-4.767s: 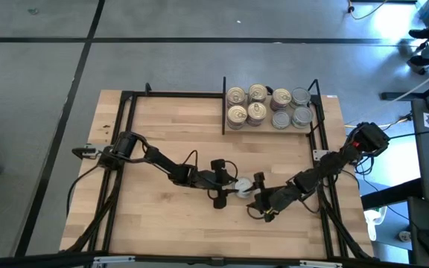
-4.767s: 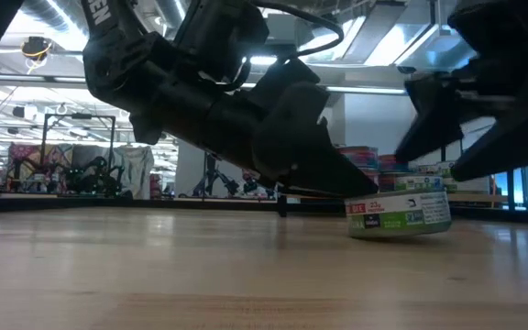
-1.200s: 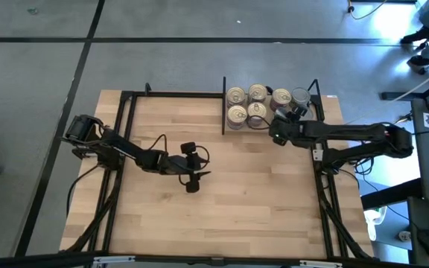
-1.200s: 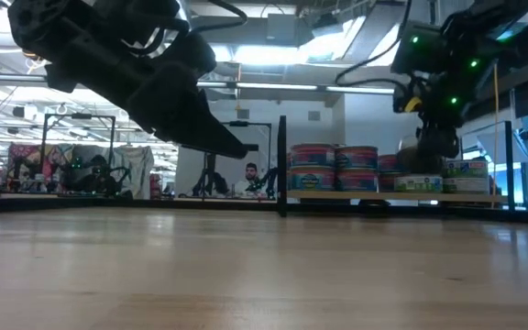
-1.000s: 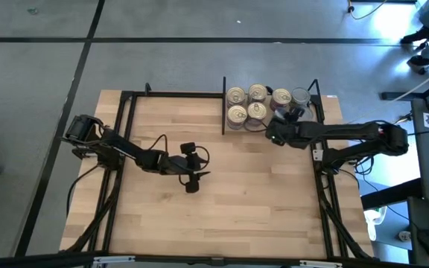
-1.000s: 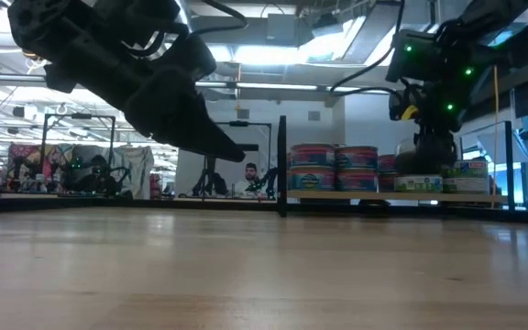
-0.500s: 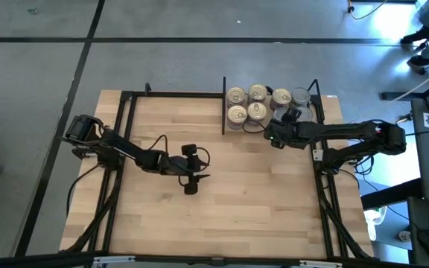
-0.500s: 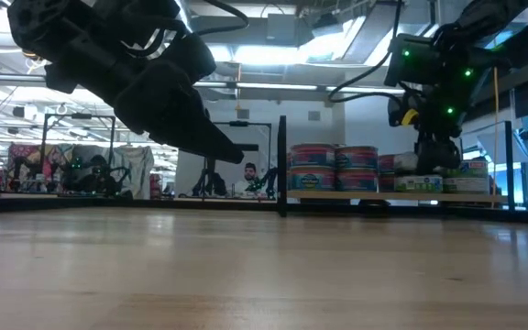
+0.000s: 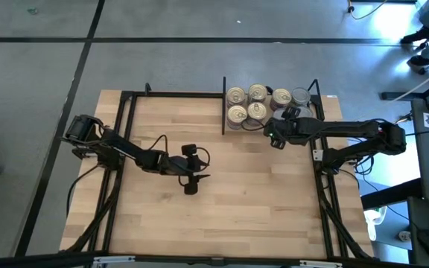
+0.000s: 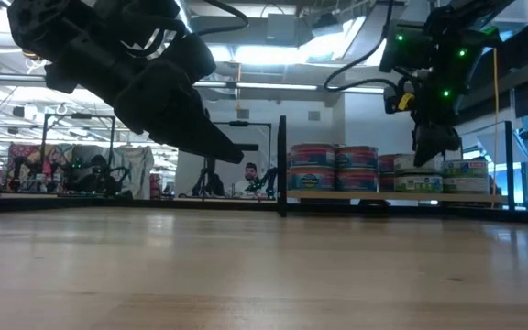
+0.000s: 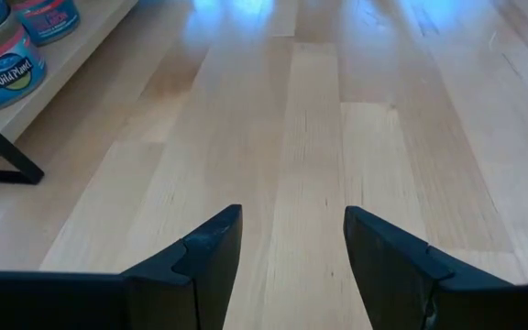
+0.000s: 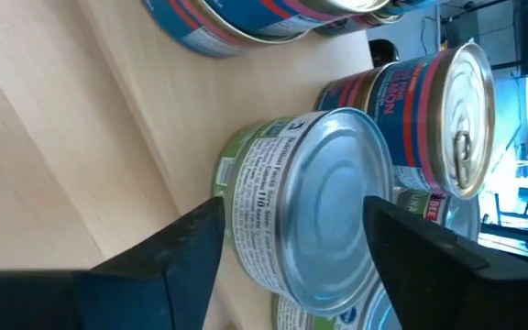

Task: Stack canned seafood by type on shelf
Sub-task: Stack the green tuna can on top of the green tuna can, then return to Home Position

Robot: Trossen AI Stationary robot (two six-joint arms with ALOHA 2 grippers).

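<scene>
The table (image 9: 199,223) is a light-wood plank top standing on a grey floor (image 9: 36,89) marked with dark lines. A chair base (image 9: 427,41) sits at 2 o'clock from the table. At table height, the room behind shows bright ceiling lights (image 10: 246,55), white walls (image 10: 365,119) and racks (image 10: 71,170) at 9 o'clock.
</scene>
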